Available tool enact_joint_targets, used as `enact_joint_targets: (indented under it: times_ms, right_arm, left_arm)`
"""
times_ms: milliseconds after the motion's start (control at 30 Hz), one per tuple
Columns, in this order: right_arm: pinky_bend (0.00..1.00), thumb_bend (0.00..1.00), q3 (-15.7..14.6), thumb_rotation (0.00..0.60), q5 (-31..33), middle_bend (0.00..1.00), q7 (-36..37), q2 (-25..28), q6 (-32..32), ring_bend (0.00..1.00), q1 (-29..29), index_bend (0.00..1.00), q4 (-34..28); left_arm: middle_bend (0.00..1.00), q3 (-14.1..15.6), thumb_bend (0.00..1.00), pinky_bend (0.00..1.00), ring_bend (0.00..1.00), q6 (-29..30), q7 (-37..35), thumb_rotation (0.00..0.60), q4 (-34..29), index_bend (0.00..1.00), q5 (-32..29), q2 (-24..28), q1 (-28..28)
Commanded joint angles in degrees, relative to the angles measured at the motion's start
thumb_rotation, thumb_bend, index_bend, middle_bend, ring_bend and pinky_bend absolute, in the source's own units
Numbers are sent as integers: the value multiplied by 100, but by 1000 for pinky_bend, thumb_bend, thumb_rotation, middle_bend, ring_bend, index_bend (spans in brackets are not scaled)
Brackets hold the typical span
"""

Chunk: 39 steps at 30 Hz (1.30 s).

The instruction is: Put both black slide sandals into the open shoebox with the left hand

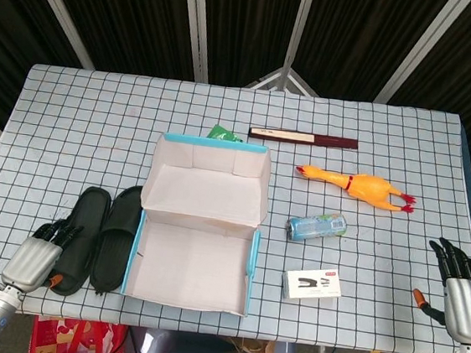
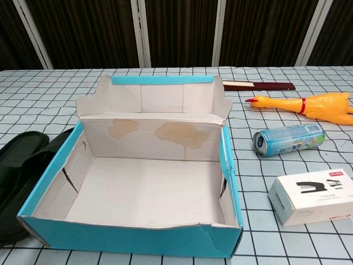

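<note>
Black slide sandals (image 1: 98,238) lie side by side near the desk's (image 1: 72,126) front-left corner, just left of the open shoebox (image 1: 200,232), long axes running front to back. Left hand (image 1: 37,258), fingers (image 1: 61,231) apart and holding nothing, sits at the outer sandal's toe end, so it is by far the nearer hand. Right hand (image 1: 462,293) rests spread and empty at the front-right corner. Sandals look matte, moulded, flexible; the box is stained cardboard with blue rims.

Sandals (image 1: 99,234) lie left of shoebox (image 1: 193,261).
</note>
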Motion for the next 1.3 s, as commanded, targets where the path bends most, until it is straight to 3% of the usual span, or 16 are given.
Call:
enact_joint_targets:
  times_ms: [33,1000,1300]
  right_arm:
    - [201,253,1,600,0,118,-3,-1,4,155,-3,138,-2]
    - [200,253,3,600,50,118,-30,-4,-95,160,22,139,-30]
    - [200,254,2,600,41,118,-8,4,-84,161,16,139,-21]
  left_arm:
    - [187,1,76,160,68,90,-33,600,59,91,49,-30,15]
    - [210,33,88,158,68,128,38,600,157,200,55,-58,-11]
    - [235,29,134,158,68,123,119,600,183,260,17,-89,-14]
